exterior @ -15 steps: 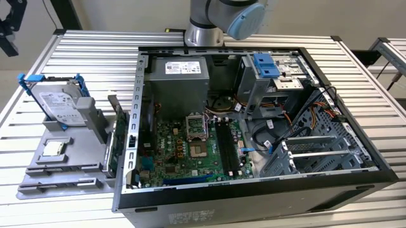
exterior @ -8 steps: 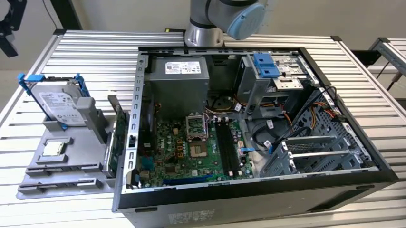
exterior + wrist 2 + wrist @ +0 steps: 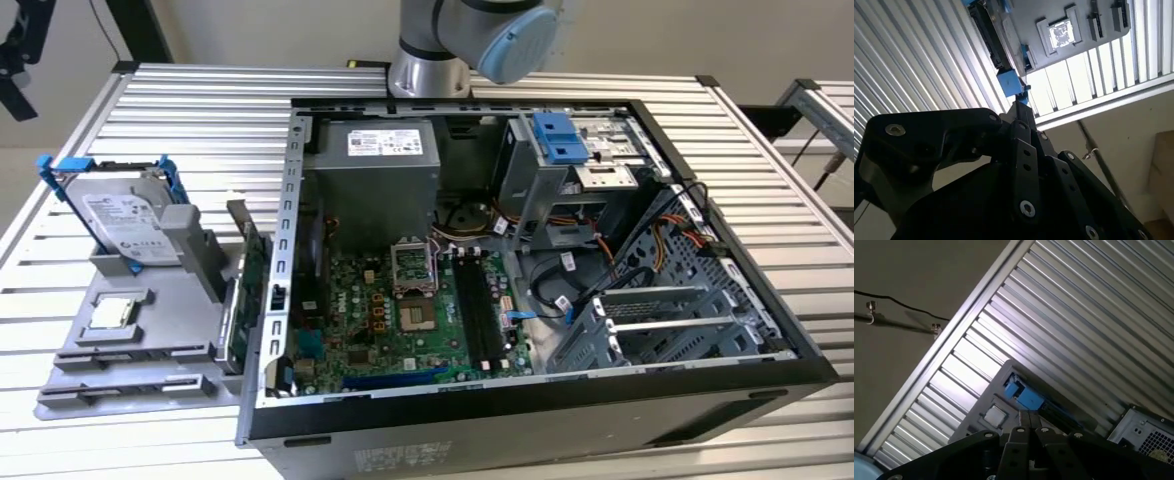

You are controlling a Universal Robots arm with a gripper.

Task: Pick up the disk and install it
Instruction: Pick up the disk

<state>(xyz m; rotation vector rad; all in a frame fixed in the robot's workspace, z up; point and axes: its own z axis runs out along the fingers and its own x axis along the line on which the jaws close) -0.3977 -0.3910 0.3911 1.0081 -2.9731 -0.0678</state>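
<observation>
Disk (image 3: 127, 218) not yet in hand: my gripper (image 3: 1029, 415) hangs well above it, fingers pressed together on nothing. Below, it leans on edge in a grey holder (image 3: 147, 335) on the slatted table (image 3: 160, 110), to the exterior view's left of the open computer case (image 3: 534, 420). Descending with fingers together would, I judge, knock it over. Pinching only the blue bracket (image 3: 1024, 396) might let it slip.

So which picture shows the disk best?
The exterior view. There the disk faces the camera, so its white label and blue bracket show as it leans in the grey holder. Both wrist views catch it edge-on: a dark side and a blue bracket end.
</observation>
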